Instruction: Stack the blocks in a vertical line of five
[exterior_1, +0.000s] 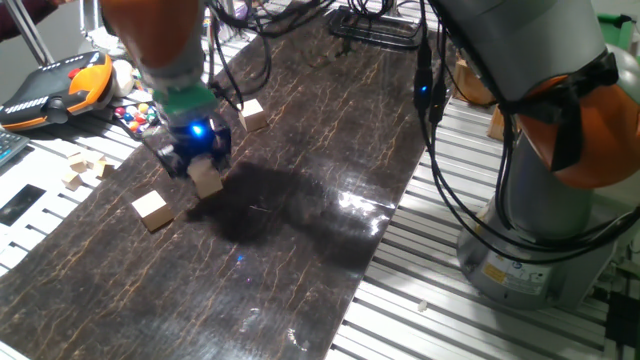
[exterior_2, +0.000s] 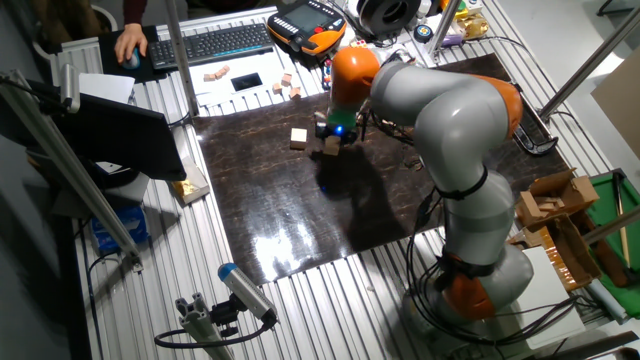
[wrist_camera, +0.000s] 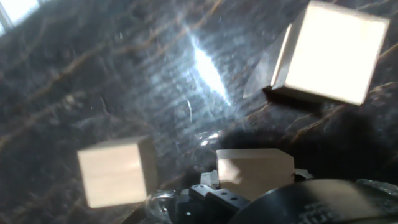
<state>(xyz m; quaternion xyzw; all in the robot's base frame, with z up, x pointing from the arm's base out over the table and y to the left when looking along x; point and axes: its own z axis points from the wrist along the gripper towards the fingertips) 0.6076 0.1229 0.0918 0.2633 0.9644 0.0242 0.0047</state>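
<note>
Gripper (exterior_1: 203, 168) clamped on one block (exterior_1: 208, 180), held at fingertips above dark mat (exterior_1: 300, 230). Second block (exterior_1: 151, 210) on mat just beside, third (exterior_1: 253, 115) behind gripper.

Three tan blocks, one arm, one claw

On the desk (exterior_1: 300, 230), the one fixed view shows three blocks: the held block (exterior_1: 208, 181) between the fingers of the single claw (exterior_1: 205, 170), the near block (exterior_1: 151, 210) at 8 o'clock from it, and the far block (exterior_1: 253, 115) at 1 o'clock. The hand view shows three blocks too, at 6, 8 and 1 o'clock. Smaller pale wooden bits (exterior_1: 78, 170) lie at 9 o'clock, at least four, too small to count exactly. There is also one orange pendant (exterior_1: 50, 85) and one keyboard (exterior_2: 215, 42).
</note>
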